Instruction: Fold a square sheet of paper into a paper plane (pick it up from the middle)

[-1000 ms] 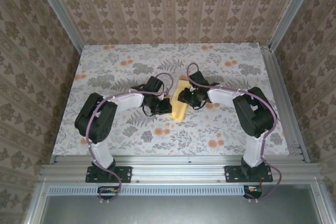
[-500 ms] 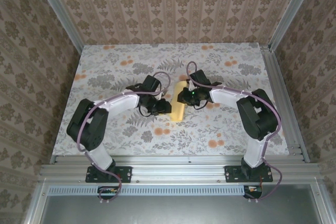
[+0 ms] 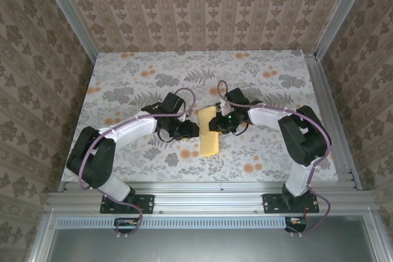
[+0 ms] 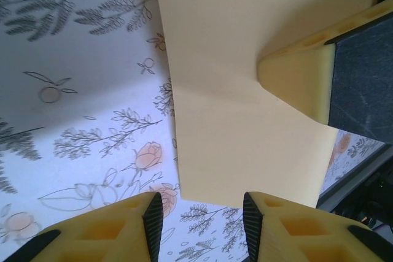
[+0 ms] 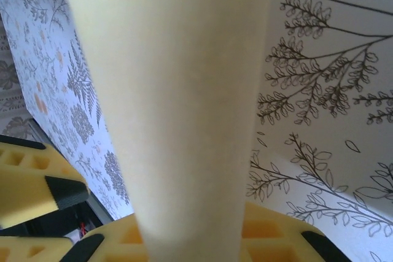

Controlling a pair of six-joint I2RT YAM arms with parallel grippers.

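Pale-yellow and thin, the sheet of paper is held up above the flowered cloth between my two arms. It is already folded into a long narrow strip with one end toward the near edge of the table. The left gripper sits low, just beside the left long edge. Its fingers are spread apart and hold nothing, and the end of the strip lies just in front of the gap. I think this lets it slide in and take the edge for the next crease. The right gripper is at the opposite long edge, and one finger lies over the paper, in my judgement to pin it against slipping. In the right wrist view the paper hides the fingertips that clamp it.
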